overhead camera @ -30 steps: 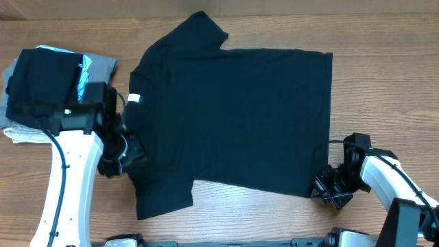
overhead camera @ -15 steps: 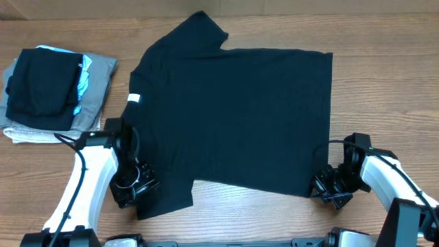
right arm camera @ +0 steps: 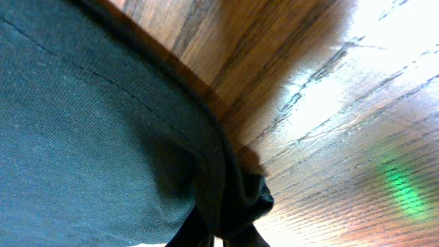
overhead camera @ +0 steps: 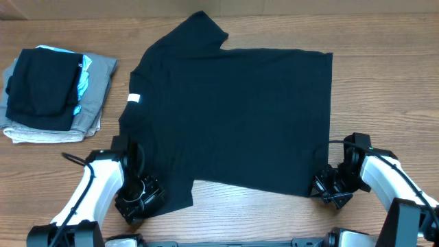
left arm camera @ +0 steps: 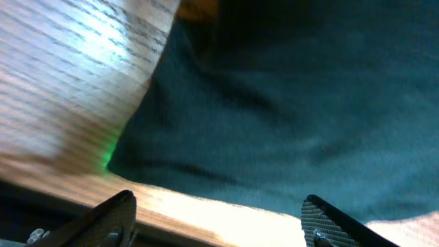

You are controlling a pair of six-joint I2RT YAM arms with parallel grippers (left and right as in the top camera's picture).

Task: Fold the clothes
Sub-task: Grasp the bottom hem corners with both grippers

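At right claw [overhead camera: 328, 190] — T-shirt [overhead camera: 240, 113] hem (pinched), sleeve by left claw [overhead camera: 141, 198]

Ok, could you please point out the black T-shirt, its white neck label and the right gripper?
black T-shirt [overhead camera: 240, 116], overhead view, middle of its body.
white neck label [overhead camera: 134, 98], overhead view, centre of the label.
right gripper [overhead camera: 321, 186], overhead view, between its fingertips, at the shirt's hem corner.
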